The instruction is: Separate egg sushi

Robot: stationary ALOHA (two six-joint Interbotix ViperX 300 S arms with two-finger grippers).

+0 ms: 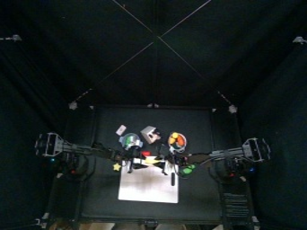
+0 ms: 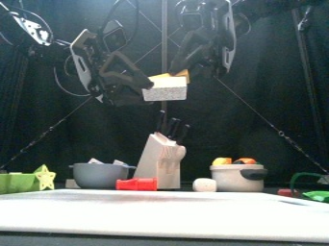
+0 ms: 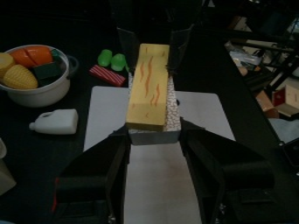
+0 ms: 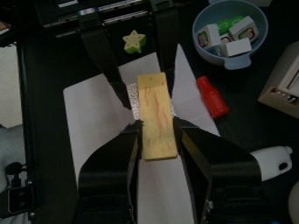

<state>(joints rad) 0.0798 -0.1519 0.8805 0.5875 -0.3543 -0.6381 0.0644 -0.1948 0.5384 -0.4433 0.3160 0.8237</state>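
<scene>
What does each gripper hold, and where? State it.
Both hold the yellow-topped, white-based egg sushi block aloft: left gripper on the white rice, right gripper on the yellow egg.

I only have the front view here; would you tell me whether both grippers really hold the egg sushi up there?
Observer: Yes. The wrist views show the left gripper shut on the white rice and the right gripper on the yellow egg.
Operator: Thank you. What lies straight beneath it?
Observer: The white sheet, seen under it in the right wrist view.
Operator: And is the egg off the rice yet?
Observer: No. In the left wrist view the yellow slab is tilted over the white rice, its far end raised.
</scene>
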